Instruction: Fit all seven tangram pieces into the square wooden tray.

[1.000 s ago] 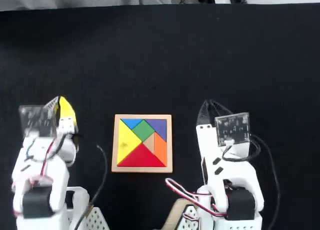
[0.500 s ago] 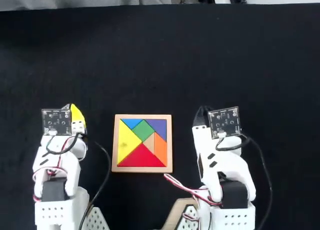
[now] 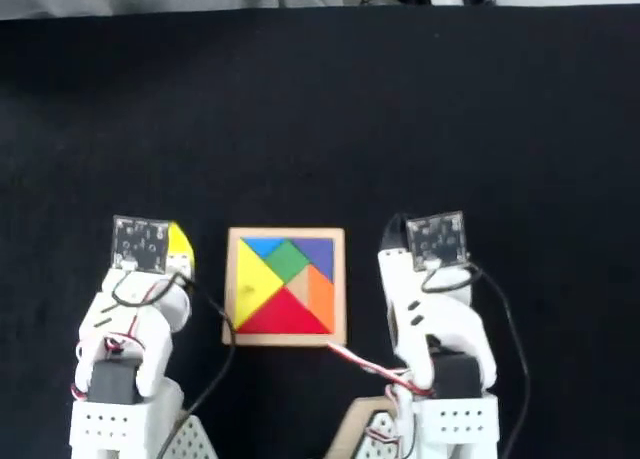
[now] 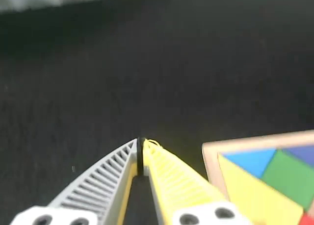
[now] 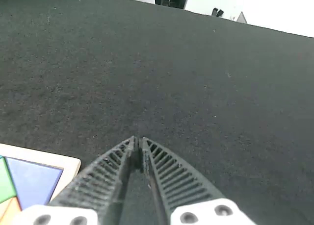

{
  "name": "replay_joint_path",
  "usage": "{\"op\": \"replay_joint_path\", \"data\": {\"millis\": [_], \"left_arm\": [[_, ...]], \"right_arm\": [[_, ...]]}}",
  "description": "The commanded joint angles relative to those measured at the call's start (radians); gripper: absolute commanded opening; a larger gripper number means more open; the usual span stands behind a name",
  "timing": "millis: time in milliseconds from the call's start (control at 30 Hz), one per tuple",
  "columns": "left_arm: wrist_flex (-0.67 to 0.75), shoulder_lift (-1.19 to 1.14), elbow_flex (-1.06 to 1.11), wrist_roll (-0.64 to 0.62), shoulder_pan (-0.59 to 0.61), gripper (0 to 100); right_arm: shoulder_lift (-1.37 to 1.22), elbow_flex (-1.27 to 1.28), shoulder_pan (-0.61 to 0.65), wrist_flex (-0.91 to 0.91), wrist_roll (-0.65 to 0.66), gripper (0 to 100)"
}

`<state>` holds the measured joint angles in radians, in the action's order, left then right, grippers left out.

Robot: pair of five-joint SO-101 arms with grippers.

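Left gripper (image 4: 141, 145) and right gripper (image 5: 139, 141), each clenched on nothing, sit one either side of the tray (image 3: 286, 233). The seven pieces (image 3: 257, 279) lie flush inside it. Fitting appears finished; the next move calls only for parking the arms.

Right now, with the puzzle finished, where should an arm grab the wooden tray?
Probably the bare side rim of the wooden tray nearest the left gripper, approached low from that side: it lies flat, tangram pieces fill it, so only the outer edge offers purchase.
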<state>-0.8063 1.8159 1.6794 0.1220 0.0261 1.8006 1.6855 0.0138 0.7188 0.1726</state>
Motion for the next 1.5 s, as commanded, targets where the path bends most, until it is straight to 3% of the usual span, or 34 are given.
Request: {"op": "replay_joint_path", "data": {"millis": [0, 333, 600, 800, 967, 1100, 1300, 1467], "left_arm": [[-0.086, 0.003, 0.021, 0.006, -0.012, 3], [-0.393, 0.005, 0.021, 0.005, 0.093, 3], [-0.425, 0.005, 0.021, 0.000, 0.091, 3], [-0.465, 0.005, 0.021, -0.002, 0.090, 3], [-0.465, 0.005, 0.021, -0.003, 0.091, 3], [-0.465, 0.005, 0.021, -0.021, 0.093, 3], [-0.468, 0.005, 0.021, -0.161, 0.094, 3], [-0.468, 0.005, 0.021, -0.163, 0.094, 3]], "right_arm": [[0.091, -0.001, -0.015, 0.031, -0.002, 1.1], [0.093, -0.001, -0.017, 0.341, -0.002, 1.1], [0.094, -0.001, -0.017, 0.592, -0.006, 1.1], [0.091, -0.001, -0.015, 0.586, -0.014, 1.1], [0.090, -0.001, -0.017, 0.586, -0.213, 1.1], [0.090, -0.001, -0.017, 0.586, -0.155, 1.1], [0.090, -0.001, -0.017, 0.586, -0.153, 1.1], [0.090, -0.001, -0.017, 0.586, -0.153, 1.1]]}}
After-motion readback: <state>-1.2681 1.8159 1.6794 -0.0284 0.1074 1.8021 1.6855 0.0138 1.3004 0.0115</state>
